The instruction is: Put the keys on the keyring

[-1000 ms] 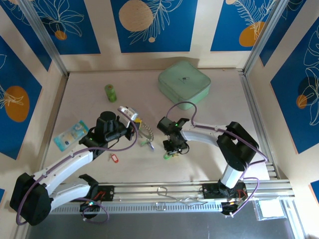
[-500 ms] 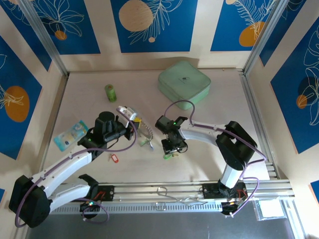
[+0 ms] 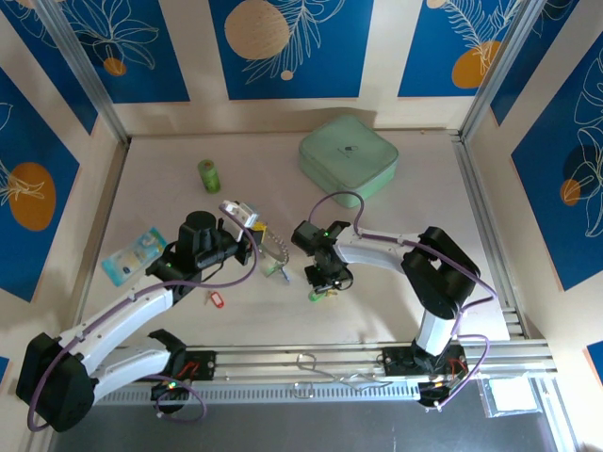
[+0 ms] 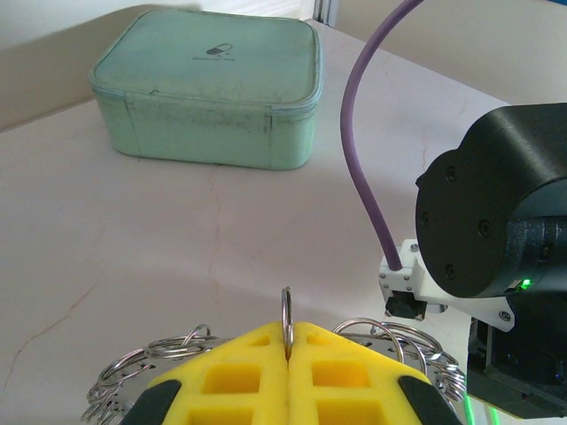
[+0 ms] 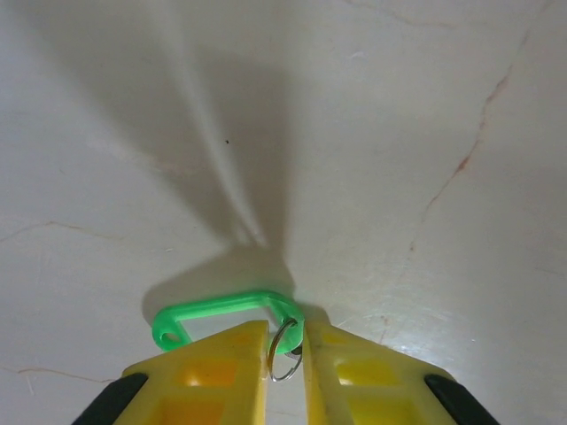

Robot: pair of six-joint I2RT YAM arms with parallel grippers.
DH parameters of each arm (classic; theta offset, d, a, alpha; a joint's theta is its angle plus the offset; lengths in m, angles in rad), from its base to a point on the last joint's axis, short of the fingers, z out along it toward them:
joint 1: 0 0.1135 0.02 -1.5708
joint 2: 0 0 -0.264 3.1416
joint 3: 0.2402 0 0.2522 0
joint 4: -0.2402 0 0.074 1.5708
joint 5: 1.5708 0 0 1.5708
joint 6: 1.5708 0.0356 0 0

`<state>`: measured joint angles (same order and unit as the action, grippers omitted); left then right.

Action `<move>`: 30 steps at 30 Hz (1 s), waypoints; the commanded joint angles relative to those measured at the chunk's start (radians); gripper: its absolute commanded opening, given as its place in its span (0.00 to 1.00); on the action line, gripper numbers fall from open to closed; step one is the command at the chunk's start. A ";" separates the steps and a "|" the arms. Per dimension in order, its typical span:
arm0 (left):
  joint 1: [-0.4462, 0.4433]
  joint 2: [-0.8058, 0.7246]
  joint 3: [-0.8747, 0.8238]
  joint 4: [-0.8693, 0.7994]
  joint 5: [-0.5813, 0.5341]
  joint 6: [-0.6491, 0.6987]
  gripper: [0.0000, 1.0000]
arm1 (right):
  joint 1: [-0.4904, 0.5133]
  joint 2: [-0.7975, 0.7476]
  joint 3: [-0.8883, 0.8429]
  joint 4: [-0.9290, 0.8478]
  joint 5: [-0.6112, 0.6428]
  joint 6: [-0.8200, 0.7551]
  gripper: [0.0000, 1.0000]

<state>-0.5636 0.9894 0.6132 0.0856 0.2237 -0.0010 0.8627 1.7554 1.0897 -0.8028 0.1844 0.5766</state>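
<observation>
1. Top view. L pincer, left of centre, is closed on the keyring, which juts out to its right. R pincer points down at the bench, just right of the keyring and apart from it, with the green-tag key under its tips. Red-tag key lies loose, near-left. Green box sits far-right and green cylinder far-left.
2. L wrist view. L pincer: yellow fingers pressed together, one small loop of the keyring nipped in the seam. The jagged rim fans out to both sides. Green box is far off. R arm is close on the right.
3. R wrist view. R pincer: fingers nearly together, the metal loop of the green-tag key loose in the slim gap. Its tag lies flat on the bench, to the left of the tips.
</observation>
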 commanded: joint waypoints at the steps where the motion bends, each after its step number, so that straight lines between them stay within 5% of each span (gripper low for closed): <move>1: -0.004 -0.020 0.018 0.022 -0.006 0.004 0.00 | 0.006 0.010 0.023 -0.038 0.012 -0.003 0.18; 30: -0.004 -0.020 0.021 0.020 -0.003 0.006 0.00 | 0.007 0.023 0.042 -0.065 0.029 -0.012 0.12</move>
<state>-0.5636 0.9894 0.6132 0.0856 0.2237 -0.0010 0.8639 1.7714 1.1110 -0.8349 0.2043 0.5758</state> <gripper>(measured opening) 0.056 0.123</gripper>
